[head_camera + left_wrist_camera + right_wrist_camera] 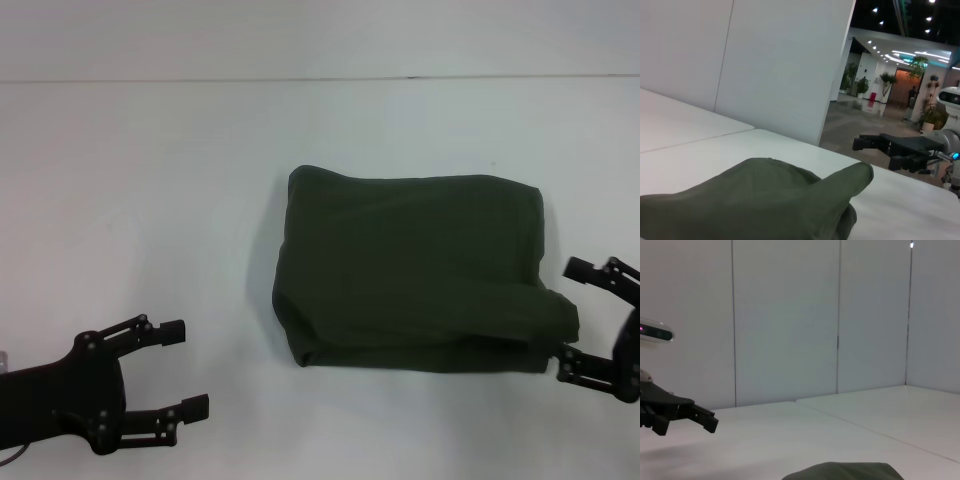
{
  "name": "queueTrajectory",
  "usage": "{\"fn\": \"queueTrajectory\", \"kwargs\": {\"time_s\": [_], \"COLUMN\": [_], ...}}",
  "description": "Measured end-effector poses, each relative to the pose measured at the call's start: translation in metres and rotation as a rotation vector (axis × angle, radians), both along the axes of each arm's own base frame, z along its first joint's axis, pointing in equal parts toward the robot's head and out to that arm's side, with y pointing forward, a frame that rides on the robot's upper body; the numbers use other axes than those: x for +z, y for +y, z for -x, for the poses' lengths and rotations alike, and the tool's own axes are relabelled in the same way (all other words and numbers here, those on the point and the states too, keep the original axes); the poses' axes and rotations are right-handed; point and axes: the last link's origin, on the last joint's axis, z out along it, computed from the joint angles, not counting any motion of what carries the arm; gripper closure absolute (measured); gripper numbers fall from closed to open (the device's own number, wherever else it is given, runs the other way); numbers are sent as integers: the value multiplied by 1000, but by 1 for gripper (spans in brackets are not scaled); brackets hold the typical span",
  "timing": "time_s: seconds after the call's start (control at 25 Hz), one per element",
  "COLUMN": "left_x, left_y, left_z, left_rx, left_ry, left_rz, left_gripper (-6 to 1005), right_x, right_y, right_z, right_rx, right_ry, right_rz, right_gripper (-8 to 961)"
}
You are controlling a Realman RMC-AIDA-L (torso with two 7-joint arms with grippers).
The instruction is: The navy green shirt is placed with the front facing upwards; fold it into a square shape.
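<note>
Dark olive cloth, the navy green shirt, lies folded into a thick rectangle on the white table, a little right of the middle. Its long axis runs left to right. Only the head view shows this whole outline; the left wrist view shows just a rumpled mound, the right wrist view a small edge. No lettering is visible. The left gripper waits near the left front, well apart, fingers spread and empty. The right gripper stands just beside the shirt's right edge, released, grasping nothing.
</note>
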Motion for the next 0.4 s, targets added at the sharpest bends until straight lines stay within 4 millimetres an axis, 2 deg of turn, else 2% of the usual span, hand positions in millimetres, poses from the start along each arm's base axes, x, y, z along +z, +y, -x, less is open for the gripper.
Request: {"fn": "queueTrajectory", "kwargs": {"time_s": [0.4], "left_x": [-1], "left_y": [1], "left_z": [3], "left_rx": [11], "left_ry": [19], "left_rz": [-7], "left_gripper": [65], "right_x": [-14], "right_y": [26], "right_z": [11], "right_rx": [11], "right_ry": [-25], "right_rz": [13], "right_gripper": [22]}}
